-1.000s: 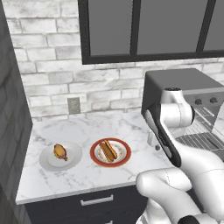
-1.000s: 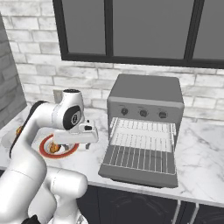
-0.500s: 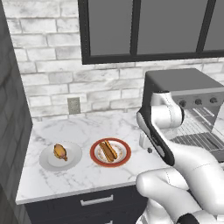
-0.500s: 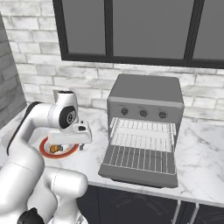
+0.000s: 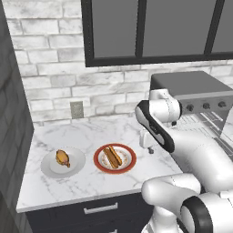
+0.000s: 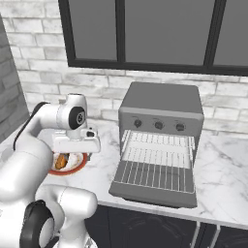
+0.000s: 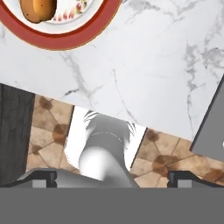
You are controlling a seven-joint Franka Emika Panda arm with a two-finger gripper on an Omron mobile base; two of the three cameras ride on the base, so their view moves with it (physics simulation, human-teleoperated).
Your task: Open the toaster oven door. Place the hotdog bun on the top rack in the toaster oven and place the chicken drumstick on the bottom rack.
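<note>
The toaster oven [image 6: 160, 110] stands on the right of the counter. Its toaster oven door [image 6: 153, 188] is folded down flat in front. Inside the cavity I see the top rack [image 6: 160, 139] and, below it, the bottom rack [image 6: 157, 156]. The hotdog bun [image 5: 113, 157] lies on a red-rimmed plate [image 5: 130, 164]. The chicken drumstick [image 5: 62, 158] rests on a white plate [image 5: 75, 166] further left. My gripper [image 5: 147, 144] hangs open and empty over the counter, just right of the red plate. In the hand view my gripper [image 7: 112, 177] has its tips far apart, with the bun's end [image 7: 37, 8] at the top left.
The marble counter [image 7: 144, 65] ends at a front edge with tiled floor [image 7: 48, 118] below. A brick wall with an outlet [image 5: 76, 109] and a dark window run behind. A dark brick wall [image 5: 11, 136] closes off the left end. The door's corner [image 7: 211, 127] juts out at the right.
My arm has swung left, away from the toaster oven and towards the red-rimmed plate. The jaws stay open. The food and the door have not moved.
</note>
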